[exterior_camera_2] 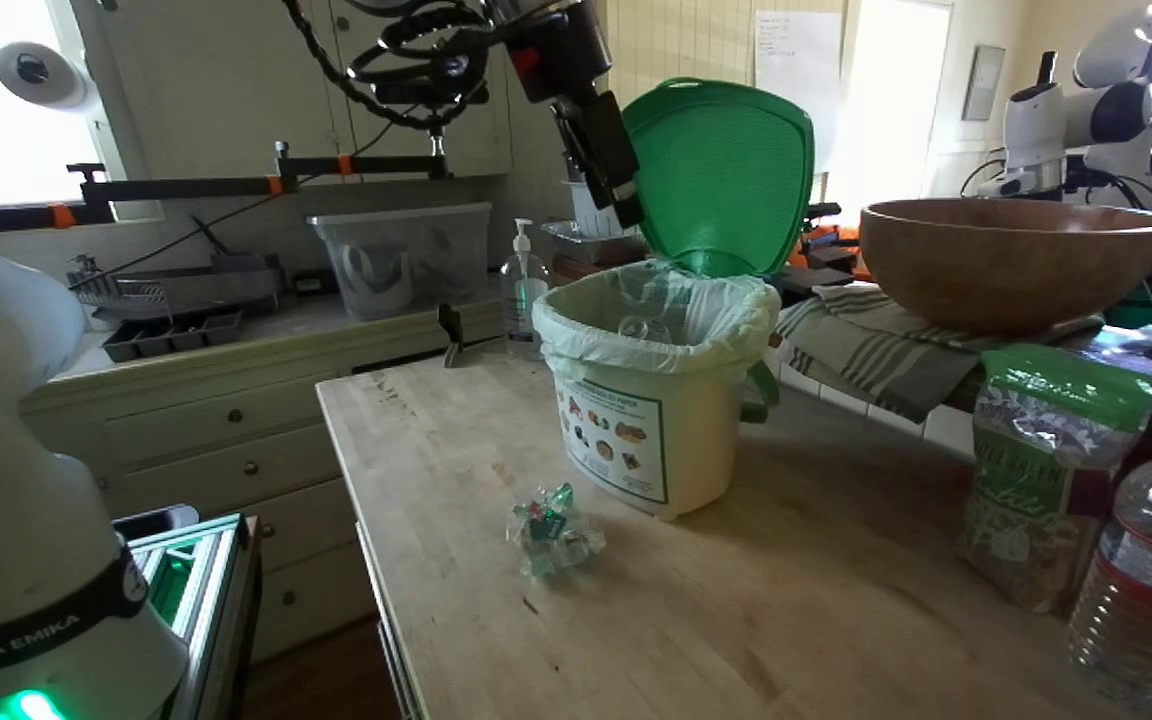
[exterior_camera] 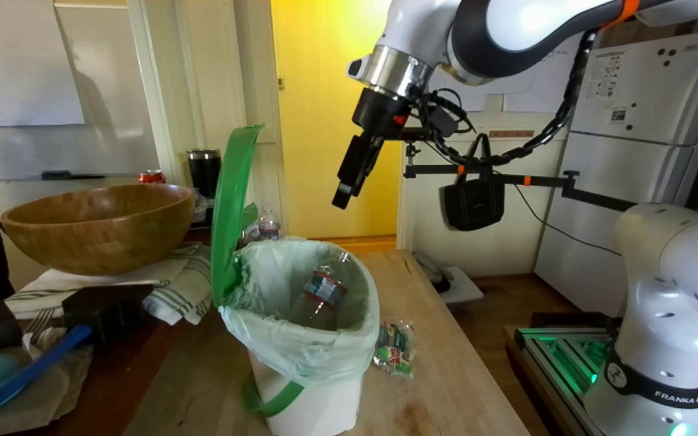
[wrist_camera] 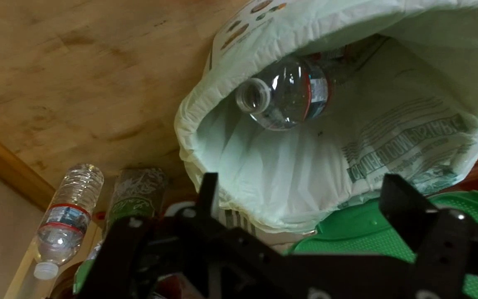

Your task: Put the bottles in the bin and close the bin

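Observation:
The bin (exterior_camera: pixel 325 402) (exterior_camera_2: pixel 706 450) stands on the wooden counter, lined with a pale green bag, its green lid (exterior_camera: pixel 228 212) (exterior_camera_2: pixel 721 170) (wrist_camera: pixel 363 232) raised upright. Inside, a clear bottle (exterior_camera: pixel 326 289) (wrist_camera: pixel 288 97) leans against the liner, neck up and uncapped. More red label shows beside it; I cannot tell whose it is. Another bottle (exterior_camera_2: pixel 1151 580) (wrist_camera: pixel 67 216), capped, is upright on the counter beyond the bin, half behind the lid in an exterior view. Above the bin's mouth, near the lid, my gripper (exterior_camera: pixel 344 197) (exterior_camera_2: pixel 626 200) (wrist_camera: pixel 300 181) is open, with nothing between its fingers.
A crumpled clear wrapper (exterior_camera: pixel 394 348) (exterior_camera_2: pixel 551 530) lies beside the bin on the robot's side. A food bag (exterior_camera_2: pixel 1036 500) stands by the capped bottle. Behind the lid, a wide wooden bowl (exterior_camera: pixel 100 242) (exterior_camera_2: pixel 1006 270) rests on a striped towel. A pump bottle (exterior_camera_2: pixel 524 285) is near the bin.

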Controlling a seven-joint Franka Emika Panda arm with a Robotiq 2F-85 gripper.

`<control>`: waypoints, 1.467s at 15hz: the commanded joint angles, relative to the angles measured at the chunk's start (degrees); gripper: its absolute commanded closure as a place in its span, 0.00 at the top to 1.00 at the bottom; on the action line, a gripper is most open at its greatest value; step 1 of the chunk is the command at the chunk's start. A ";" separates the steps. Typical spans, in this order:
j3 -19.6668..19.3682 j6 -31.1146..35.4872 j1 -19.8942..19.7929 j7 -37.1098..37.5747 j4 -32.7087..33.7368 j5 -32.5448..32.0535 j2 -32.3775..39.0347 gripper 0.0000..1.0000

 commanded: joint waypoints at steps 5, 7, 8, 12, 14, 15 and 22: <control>0.50 2.25 0.41 -3.86 0.19 -0.35 -1.09 1.00; 0.75 4.12 0.72 -6.75 1.51 -1.35 -1.02 1.00; 0.72 4.82 1.03 -8.12 2.41 -1.33 -0.81 1.00; 0.46 5.35 2.20 -12.98 5.84 -1.05 -0.07 1.00; 0.08 4.78 2.81 -15.35 8.22 -0.67 0.86 1.00; 0.03 4.43 3.02 -16.28 9.38 -0.69 1.35 1.00; -0.40 3.13 4.80 -21.52 16.38 0.41 5.97 1.00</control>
